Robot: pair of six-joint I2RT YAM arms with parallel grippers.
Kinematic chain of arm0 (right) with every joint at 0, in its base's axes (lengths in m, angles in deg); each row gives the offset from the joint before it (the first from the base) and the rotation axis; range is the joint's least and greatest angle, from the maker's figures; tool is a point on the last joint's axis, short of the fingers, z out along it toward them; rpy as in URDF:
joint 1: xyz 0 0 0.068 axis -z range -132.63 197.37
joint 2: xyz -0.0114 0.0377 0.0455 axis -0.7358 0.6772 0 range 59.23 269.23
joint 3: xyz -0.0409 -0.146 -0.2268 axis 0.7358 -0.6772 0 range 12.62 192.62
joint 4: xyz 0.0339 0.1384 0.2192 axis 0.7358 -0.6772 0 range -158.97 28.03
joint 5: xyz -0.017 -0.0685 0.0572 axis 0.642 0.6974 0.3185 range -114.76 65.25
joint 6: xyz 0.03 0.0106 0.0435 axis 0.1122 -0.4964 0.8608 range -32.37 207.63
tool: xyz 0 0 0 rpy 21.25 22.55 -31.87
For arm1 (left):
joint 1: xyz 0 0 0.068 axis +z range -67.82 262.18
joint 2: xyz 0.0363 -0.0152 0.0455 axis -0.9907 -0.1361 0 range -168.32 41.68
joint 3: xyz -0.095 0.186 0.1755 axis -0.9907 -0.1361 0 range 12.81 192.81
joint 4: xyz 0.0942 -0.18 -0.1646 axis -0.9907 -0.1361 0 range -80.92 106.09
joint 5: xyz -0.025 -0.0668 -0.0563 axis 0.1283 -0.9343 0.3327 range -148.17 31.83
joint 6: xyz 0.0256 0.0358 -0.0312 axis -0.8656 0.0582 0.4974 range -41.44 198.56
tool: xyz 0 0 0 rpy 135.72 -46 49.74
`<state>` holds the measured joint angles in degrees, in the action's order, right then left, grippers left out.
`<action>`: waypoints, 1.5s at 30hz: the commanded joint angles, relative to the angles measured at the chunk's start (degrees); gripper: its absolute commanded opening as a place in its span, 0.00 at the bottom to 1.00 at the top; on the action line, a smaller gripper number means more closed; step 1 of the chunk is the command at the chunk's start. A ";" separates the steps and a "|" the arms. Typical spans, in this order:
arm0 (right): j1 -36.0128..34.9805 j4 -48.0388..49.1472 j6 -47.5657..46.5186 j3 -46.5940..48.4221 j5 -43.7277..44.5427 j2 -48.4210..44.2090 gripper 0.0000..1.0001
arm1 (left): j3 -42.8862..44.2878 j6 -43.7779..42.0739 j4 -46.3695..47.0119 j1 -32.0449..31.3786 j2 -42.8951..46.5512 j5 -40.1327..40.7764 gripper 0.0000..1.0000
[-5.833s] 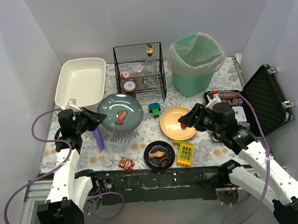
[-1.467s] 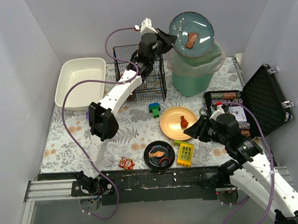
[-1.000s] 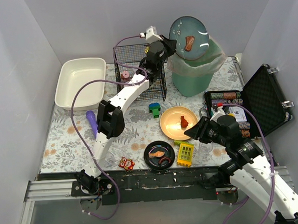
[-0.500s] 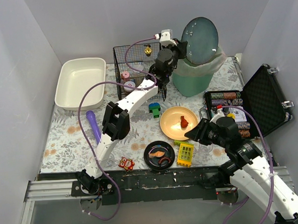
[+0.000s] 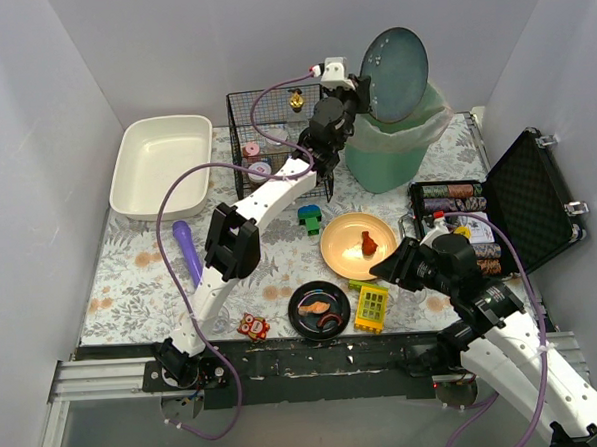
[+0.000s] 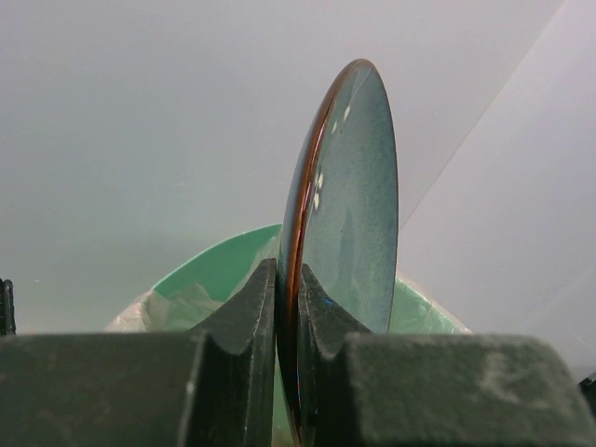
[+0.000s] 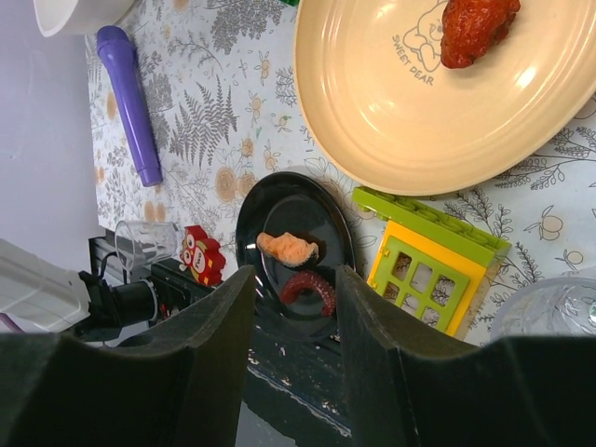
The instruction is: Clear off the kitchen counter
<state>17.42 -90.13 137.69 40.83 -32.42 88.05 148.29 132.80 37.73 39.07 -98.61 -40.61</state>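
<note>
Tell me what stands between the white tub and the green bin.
A black wire basket with jars inside stands between the white tub and the green bin, seen in the top external view.

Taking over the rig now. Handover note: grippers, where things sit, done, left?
Left gripper: shut on the round teal glazed plate, held on edge over the green lined bin; its face is bare.
Right gripper: open, empty, beside the round cream plate.
Done: teal plate off the floral-cloth kitchen counter.
To do: cream plate's red food piece, small black plate with scraps, yellow-green toy block, purple tube, red owl toy.
</note>
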 commanded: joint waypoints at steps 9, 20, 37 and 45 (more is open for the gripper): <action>0.34 2.67 1.53 -0.96 -0.87 -0.96 0.46 | -0.65 7.20 10.26 0.22 19.86 3.09 0.00; 0.33 3.03 -0.05 -0.87 -0.78 -0.26 0.46 | -23.39 9.83 1.21 1.97 45.78 11.26 0.00; 0.25 2.15 -1.55 0.36 -1.65 2.12 0.53 | -54.00 12.38 -15.40 12.09 83.76 26.11 0.00; 0.34 1.27 -1.02 -0.08 -2.36 1.42 0.53 | -58.31 10.80 -20.59 12.26 88.08 31.22 0.00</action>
<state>17.42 -89.04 136.88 39.89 -34.01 90.21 89.97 141.80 12.21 51.28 -12.78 -11.21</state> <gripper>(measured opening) 0.533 0.066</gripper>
